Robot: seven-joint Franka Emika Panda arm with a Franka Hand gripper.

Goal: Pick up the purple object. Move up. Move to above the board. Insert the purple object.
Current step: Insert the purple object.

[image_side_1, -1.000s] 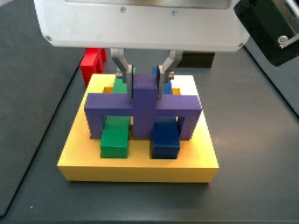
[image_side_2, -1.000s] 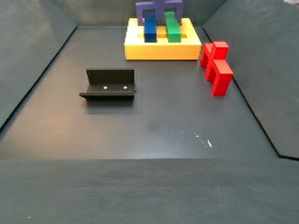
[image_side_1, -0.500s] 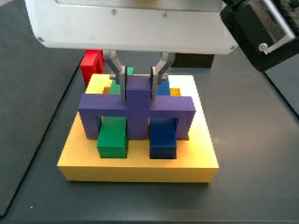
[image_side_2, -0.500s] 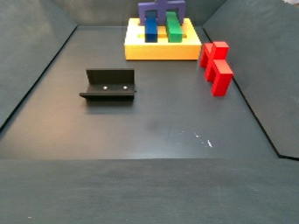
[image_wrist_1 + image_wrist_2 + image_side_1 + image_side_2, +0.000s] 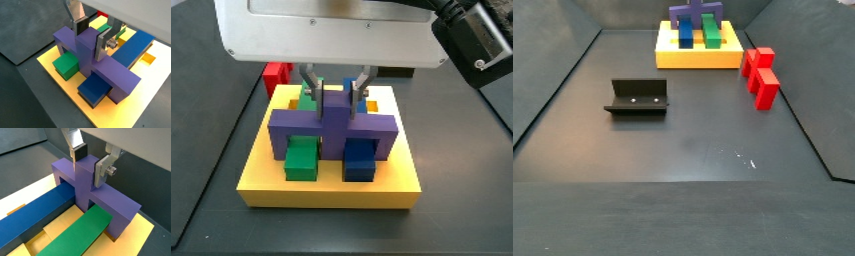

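The purple object (image 5: 298, 122) is a cross-shaped bridge that stands on the yellow board (image 5: 331, 190). It straddles a green block (image 5: 301, 160) and a blue block (image 5: 360, 160). My gripper (image 5: 334, 90) is directly above it, with one finger on each side of the upright middle stem. In both wrist views the jaws (image 5: 90, 42) (image 5: 89, 168) stand closed against the stem of the purple object (image 5: 113, 75) (image 5: 110, 203). In a side view the purple object (image 5: 691, 15) shows on the board (image 5: 694, 60) at the far end of the floor.
A red block lies on the floor near a corner of the board. The fixture (image 5: 637, 97) stands on the floor away from the board. Dark walls ring the floor.
The gripper and the purple object have come down a little onto the board. The fingers still flank the stem.
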